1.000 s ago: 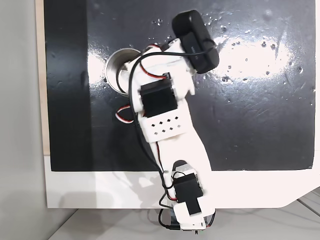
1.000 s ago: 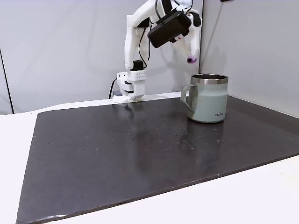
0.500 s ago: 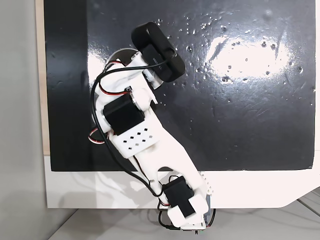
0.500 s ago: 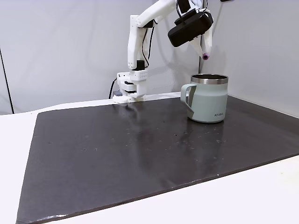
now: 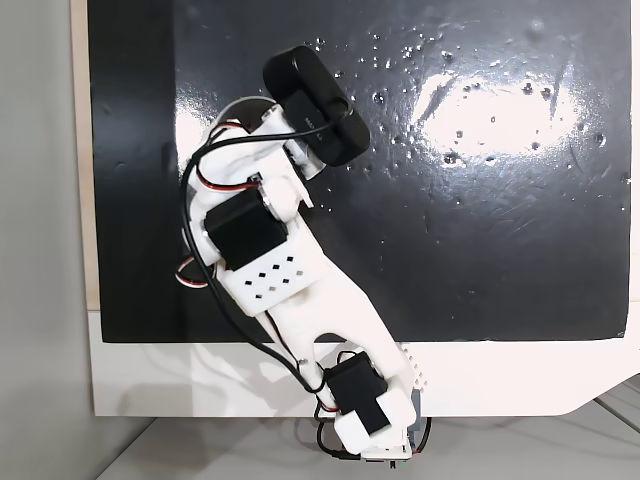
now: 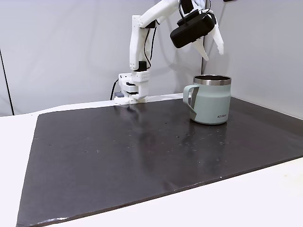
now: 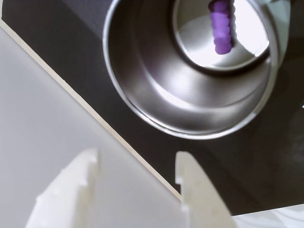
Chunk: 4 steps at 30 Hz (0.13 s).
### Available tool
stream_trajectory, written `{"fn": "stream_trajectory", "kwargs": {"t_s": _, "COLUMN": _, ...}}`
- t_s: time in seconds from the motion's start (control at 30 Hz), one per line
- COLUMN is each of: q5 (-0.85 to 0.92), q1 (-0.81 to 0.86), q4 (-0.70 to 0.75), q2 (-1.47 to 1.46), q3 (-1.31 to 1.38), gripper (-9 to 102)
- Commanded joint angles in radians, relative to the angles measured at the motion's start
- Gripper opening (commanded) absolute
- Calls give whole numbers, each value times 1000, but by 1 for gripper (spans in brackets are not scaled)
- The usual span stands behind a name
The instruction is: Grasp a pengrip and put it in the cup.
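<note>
The cup (image 6: pixel 212 101), pale grey-green with a shiny silver rim and a handle on its left, stands on the black mat at the right of a fixed view. My gripper (image 6: pixel 214 54) hangs a little above its rim, open, with nothing between the fingers. In the wrist view the cup's (image 7: pixel 156 85) steel inside lies below the gripper (image 7: pixel 135 161), whose two white fingertips (image 7: pixel 192 183) stand apart. The light-purple ribbed pengrip (image 7: pixel 221 26) lies on the cup's bottom. In a fixed view from above, the arm (image 5: pixel 270 260) covers nearly all of the cup.
The black mat (image 6: pixel 142 156) spreads wide in front of the cup and to its left. The arm's base (image 6: pixel 133 87) stands at the mat's back edge. A grey wall rises close behind the cup. White table (image 5: pixel 180 380) borders the mat.
Two seconds ago the arm swung over the cup, shut on the pengrip. Since then the fingers have opened and the pengrip has dropped into the cup.
</note>
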<state>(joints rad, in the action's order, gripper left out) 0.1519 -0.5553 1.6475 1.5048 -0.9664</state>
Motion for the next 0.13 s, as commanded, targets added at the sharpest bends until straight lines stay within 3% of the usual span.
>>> {"fn": "stream_trajectory", "kwargs": {"t_s": 0.0, "q5": -2, "q1": 11, "q4": 14, "q2": 15, "q3": 74, "gripper": 21}}
{"fn": "stream_trajectory", "kwargs": {"t_s": 0.1, "q5": 2, "q1": 15, "q4": 14, "q2": 15, "q3": 74, "gripper": 21}}
